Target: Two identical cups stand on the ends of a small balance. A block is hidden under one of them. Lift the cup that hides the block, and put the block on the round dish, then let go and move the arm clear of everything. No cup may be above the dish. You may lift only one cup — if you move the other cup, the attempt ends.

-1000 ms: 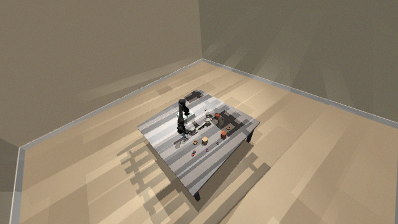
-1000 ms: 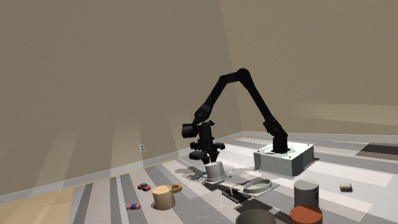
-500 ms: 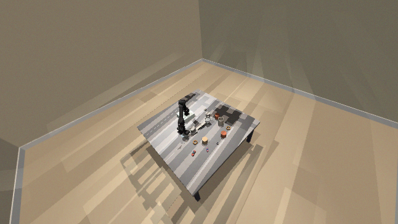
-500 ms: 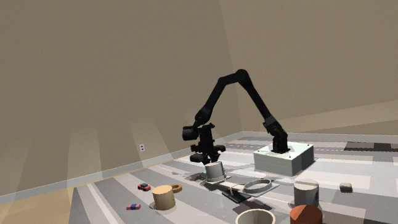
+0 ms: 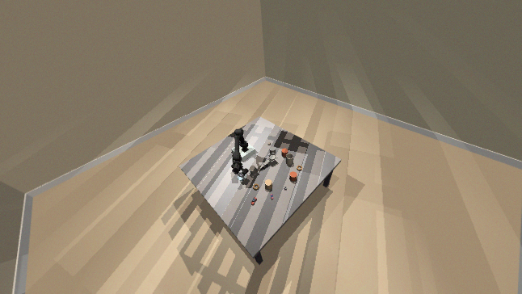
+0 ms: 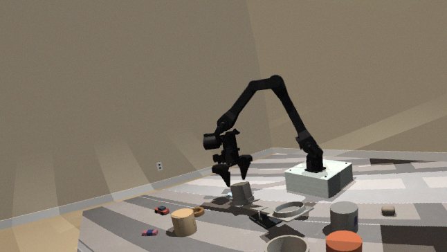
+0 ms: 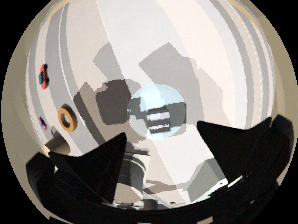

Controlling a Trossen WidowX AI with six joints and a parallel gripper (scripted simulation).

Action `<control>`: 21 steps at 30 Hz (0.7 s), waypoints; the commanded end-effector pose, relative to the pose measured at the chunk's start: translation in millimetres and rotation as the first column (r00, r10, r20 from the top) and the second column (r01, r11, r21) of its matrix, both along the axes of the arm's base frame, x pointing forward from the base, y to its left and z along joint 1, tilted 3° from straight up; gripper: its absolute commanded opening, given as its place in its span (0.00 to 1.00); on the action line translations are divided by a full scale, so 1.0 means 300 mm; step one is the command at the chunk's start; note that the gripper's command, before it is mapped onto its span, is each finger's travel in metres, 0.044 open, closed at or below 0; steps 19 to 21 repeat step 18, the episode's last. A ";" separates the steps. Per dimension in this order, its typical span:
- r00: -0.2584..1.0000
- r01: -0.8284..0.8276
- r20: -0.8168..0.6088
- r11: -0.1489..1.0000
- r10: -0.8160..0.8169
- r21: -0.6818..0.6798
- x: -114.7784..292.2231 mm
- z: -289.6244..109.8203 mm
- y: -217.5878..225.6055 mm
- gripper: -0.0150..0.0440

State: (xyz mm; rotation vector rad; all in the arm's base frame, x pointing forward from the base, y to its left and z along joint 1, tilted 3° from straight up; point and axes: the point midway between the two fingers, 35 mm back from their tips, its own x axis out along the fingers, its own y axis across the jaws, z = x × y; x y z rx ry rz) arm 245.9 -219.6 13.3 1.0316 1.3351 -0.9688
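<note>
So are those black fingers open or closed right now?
Open: the fingers stand wide apart above the round dish, nothing between them.
</note>
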 end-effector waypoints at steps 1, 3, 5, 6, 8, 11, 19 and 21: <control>1.000 -0.004 0.010 1.000 0.004 -0.011 0.003 0.064 -0.007 1.00; 1.000 -0.004 0.010 1.000 0.004 -0.011 0.003 0.072 -0.007 1.00; 1.000 -0.002 0.014 1.000 0.002 -0.014 0.002 0.137 -0.009 1.00; 1.000 -0.001 0.016 1.000 0.001 -0.016 0.000 0.178 -0.008 1.00; 1.000 0.000 0.018 1.000 0.000 -0.017 -0.003 0.211 -0.007 1.00; 1.000 0.000 0.018 1.000 0.000 -0.017 -0.003 0.211 -0.007 1.00; 1.000 0.000 0.018 1.000 0.000 -0.017 -0.003 0.211 -0.007 1.00; 1.000 0.000 0.018 1.000 0.000 -0.017 -0.003 0.211 -0.007 1.00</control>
